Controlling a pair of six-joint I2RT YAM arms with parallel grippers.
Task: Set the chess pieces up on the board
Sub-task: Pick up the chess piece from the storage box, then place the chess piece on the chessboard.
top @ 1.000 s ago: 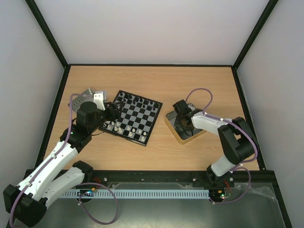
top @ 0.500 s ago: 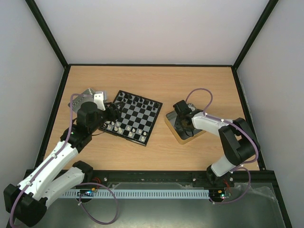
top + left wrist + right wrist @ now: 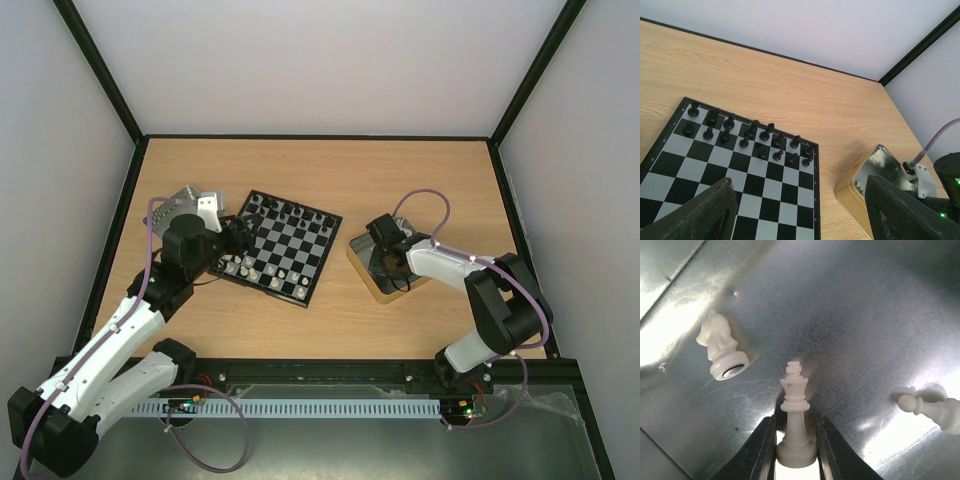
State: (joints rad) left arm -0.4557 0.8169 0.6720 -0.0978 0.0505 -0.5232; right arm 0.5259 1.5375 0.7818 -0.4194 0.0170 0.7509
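The chessboard (image 3: pixel 282 245) lies left of centre, with black pieces (image 3: pixel 290 211) along its far rows and white pieces (image 3: pixel 262 274) along its near rows. It also shows in the left wrist view (image 3: pixel 765 190) with black pieces (image 3: pixel 747 135). My left gripper (image 3: pixel 238 238) is open over the board's left edge, empty. My right gripper (image 3: pixel 796 447) is inside the gold-sided metal tin (image 3: pixel 372 277), shut on a white king (image 3: pixel 796 410). A white knight (image 3: pixel 720 347) and a white pawn (image 3: pixel 935 410) lie on the tin's floor (image 3: pixel 865 315).
A silver tray (image 3: pixel 178 205) with a white block sits at the far left beside the board. The gold tin also shows in the left wrist view (image 3: pixel 860 192). Black frame rails border the wooden table (image 3: pixel 330 170).
My right arm has shifted slightly inside the tin. My left arm has barely moved.
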